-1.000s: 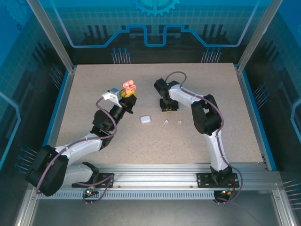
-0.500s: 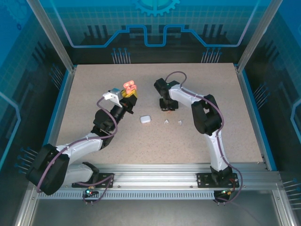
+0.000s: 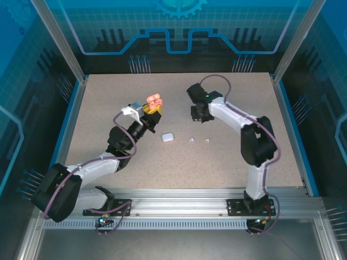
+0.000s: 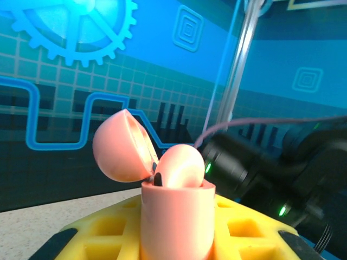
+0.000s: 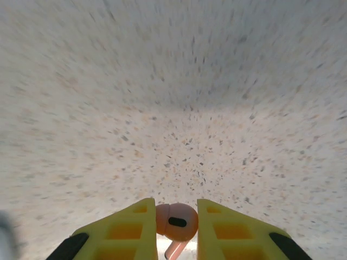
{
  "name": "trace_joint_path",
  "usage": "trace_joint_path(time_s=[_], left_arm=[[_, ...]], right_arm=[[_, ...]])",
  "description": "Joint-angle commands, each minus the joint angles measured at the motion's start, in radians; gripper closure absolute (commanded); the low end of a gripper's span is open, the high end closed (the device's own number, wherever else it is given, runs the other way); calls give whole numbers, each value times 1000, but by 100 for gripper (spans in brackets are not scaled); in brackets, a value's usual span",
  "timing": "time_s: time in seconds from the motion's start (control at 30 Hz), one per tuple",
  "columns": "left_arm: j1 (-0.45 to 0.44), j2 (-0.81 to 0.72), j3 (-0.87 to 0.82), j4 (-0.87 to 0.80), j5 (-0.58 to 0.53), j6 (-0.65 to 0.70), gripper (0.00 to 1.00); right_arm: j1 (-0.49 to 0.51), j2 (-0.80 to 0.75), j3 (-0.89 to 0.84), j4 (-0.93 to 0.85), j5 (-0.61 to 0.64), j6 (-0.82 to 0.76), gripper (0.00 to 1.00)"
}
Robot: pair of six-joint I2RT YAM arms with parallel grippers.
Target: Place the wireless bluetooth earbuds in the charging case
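Note:
My left gripper [image 3: 153, 108] is shut on the salmon-pink charging case [image 4: 176, 216] and holds it upright above the table. The lid [image 4: 122, 146] is tipped open to the left. One pink earbud [image 4: 181, 165] pokes out of the case mouth. My right gripper [image 5: 176, 225] is shut on another pink earbud [image 5: 176, 221], with its stem pointing down, above the speckled table. In the top view the right gripper [image 3: 198, 115] hangs to the right of the case. Two white earbuds [image 3: 192, 140] [image 3: 207, 140] lie on the table in front of it.
A closed white case [image 3: 167, 137] lies between the arms, just left of the white earbuds. The speckled tabletop [image 3: 227, 157] is bounded by a blue rim and frame posts at the back corners.
The right gripper closed on the pink earbud and rose, shifting right and back from the table. The left gripper with the open case moved slightly right.

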Motion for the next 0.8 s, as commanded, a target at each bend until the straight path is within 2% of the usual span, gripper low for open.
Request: trace_joint_path(time_s=[0.0,0.23,0.4,0.77], left_arm=[[-5,22,6,83,100,3,100],[-27,37,67,50,215,33,100],[-64,75,152,45,297,72,100],[-133,169,277,85,279,128,100]], right_arm=[[-4,-152,-26,78,-10,-47,81],[11,-434,-67,190,-72,-148,80],[59,-603,-132,317,-138,-217,80],[165,-774,-213,489,-257,-330,80]])
